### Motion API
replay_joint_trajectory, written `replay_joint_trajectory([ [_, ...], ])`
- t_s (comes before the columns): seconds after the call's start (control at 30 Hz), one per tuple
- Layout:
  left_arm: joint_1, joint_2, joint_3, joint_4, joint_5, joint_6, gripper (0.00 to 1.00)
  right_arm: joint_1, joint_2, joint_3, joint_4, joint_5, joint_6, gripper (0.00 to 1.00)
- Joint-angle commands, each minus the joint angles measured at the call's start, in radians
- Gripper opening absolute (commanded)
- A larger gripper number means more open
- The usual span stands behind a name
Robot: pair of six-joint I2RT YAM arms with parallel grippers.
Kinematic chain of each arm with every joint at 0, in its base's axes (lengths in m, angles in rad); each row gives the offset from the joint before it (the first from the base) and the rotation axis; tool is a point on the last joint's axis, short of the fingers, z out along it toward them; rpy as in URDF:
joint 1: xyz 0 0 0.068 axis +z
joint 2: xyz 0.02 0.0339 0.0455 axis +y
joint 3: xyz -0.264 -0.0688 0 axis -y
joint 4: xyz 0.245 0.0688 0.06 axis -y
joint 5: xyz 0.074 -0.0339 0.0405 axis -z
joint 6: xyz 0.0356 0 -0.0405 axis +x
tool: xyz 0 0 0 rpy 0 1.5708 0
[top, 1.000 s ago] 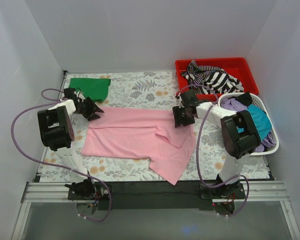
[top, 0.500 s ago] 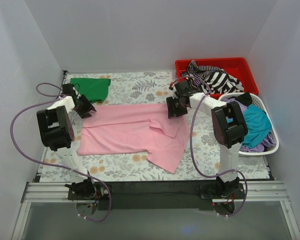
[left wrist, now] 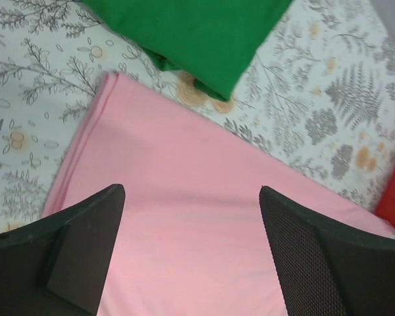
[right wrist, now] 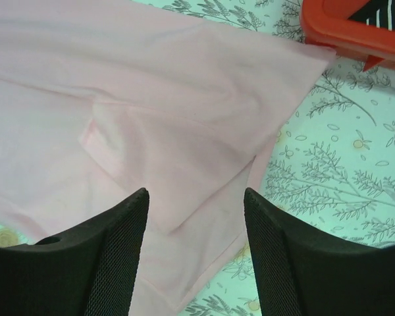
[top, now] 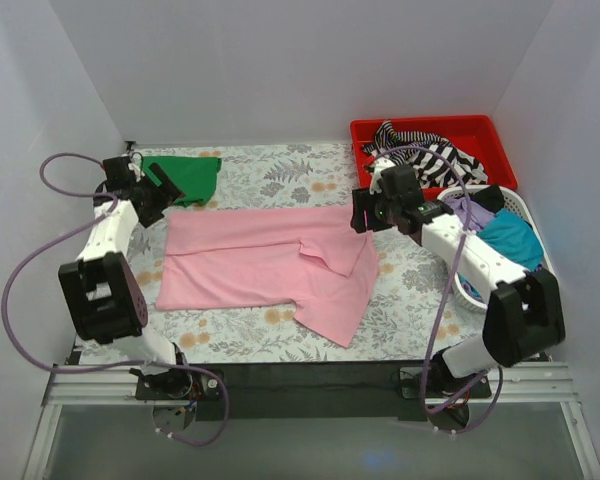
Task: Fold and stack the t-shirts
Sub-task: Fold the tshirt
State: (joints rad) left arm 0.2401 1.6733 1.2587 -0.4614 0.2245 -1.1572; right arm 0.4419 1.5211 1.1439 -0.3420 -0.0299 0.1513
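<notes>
1. Hovering with the left gripper point(left wrist: 191, 191) over the far-left corner of the pink t-shirt point(top: 250, 260), fingers spread wide, clasping nothing.
2. Hanging the right gripper point(right wrist: 195, 192) over the pink cloth's far-right corner, likewise agape and empty, just beside the red bin point(top: 480, 123).
3. Spanning the tabletop's middle with the pink t-shirt, one flap trailing toward the near edge.
4. Lying folded at the far-left corner: green t-shirt point(top: 185, 175).
5. Heaped at the far-right corner: striped t-shirt point(top: 430, 158) inside the red bin; teal t-shirt point(top: 510, 240) in the white basket point(top: 546, 272) along the right edge.
</notes>
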Motion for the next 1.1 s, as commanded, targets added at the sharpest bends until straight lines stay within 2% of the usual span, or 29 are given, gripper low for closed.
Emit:
replay_joint_trajectory([
  [0.0, 0.002, -0.202, -0.153, -0.017, -0.011, -0.013, 0.83, 0.011, -0.099, -0.151, -0.008, -0.036, 0.079, 0.66],
  [0.07, 0.001, -0.266, -0.214, -0.069, -0.108, -0.027, 0.83, 0.021, -0.176, -0.272, -0.017, -0.044, 0.155, 0.67],
  [0.2, -0.001, -0.439, -0.395, -0.135, -0.169, -0.032, 0.83, 0.047, -0.323, -0.435, -0.034, -0.053, 0.260, 0.67],
  [0.3, -0.008, -0.512, -0.436, -0.167, -0.250, -0.064, 0.82, 0.087, -0.401, -0.528, -0.040, -0.048, 0.335, 0.67],
  [0.37, -0.021, -0.512, -0.395, -0.206, -0.242, -0.041, 0.79, 0.125, -0.430, -0.570, -0.041, -0.051, 0.393, 0.67],
  [0.5, -0.022, -0.452, -0.354, -0.285, -0.301, -0.026, 0.79, 0.196, -0.476, -0.641, -0.049, -0.031, 0.458, 0.67],
  [0.7, -0.022, -0.347, -0.298, -0.373, -0.293, 0.008, 0.77, 0.317, -0.438, -0.633, -0.092, 0.001, 0.496, 0.66],
  [0.9, -0.022, -0.287, -0.314, -0.395, -0.226, -0.015, 0.77, 0.379, -0.426, -0.642, -0.095, 0.012, 0.521, 0.66],
  [0.93, -0.022, -0.288, -0.326, -0.387, -0.167, -0.027, 0.77, 0.385, -0.427, -0.645, -0.095, 0.010, 0.527, 0.66],
  [1.07, -0.021, -0.290, -0.374, -0.378, -0.111, -0.068, 0.77, 0.388, -0.449, -0.671, -0.081, 0.008, 0.525, 0.66],
])
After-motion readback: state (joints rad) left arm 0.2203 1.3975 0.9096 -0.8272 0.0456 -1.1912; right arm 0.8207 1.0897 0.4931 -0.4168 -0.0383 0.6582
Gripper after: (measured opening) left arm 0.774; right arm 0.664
